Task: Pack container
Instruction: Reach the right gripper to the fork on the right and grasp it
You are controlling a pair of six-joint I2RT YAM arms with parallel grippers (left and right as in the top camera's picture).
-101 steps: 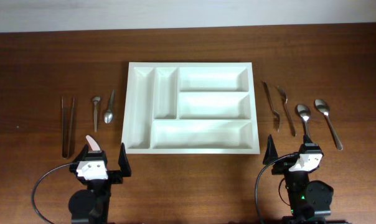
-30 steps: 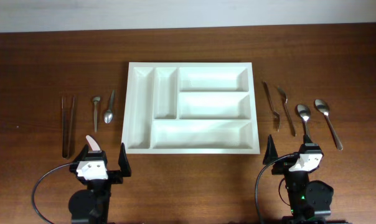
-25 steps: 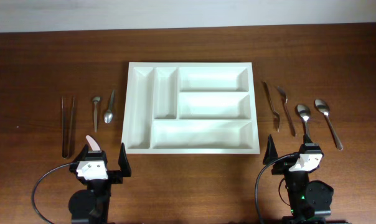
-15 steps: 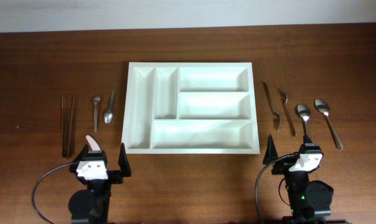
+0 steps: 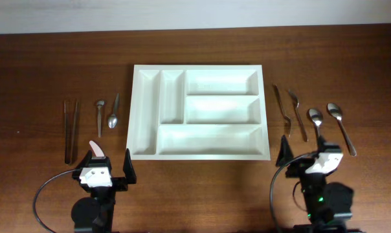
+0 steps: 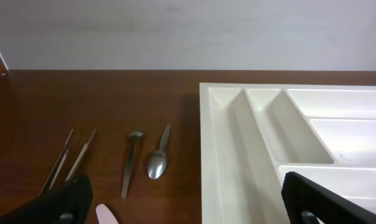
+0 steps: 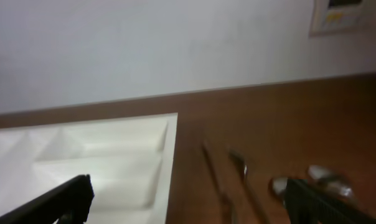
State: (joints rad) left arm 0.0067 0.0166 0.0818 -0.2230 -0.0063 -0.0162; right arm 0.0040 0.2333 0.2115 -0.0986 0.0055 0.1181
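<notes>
Well, the left gripper [image 5: 110,155] hangs at the counter's [image 5: 40,65] front edge, jaws wide open, gripping nothing. The container [image 5: 208,139] lies mid-counter. The right gripper [image 5: 304,150] likewise gapes; its wrist view is blurred, the cutlery [image 5: 314,116] indistinct there.

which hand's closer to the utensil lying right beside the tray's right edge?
Right. The right hand sits just below that utensil, by the tray's lower right corner. The left hand is off by the lower left corner, on the tray's far side.
</notes>
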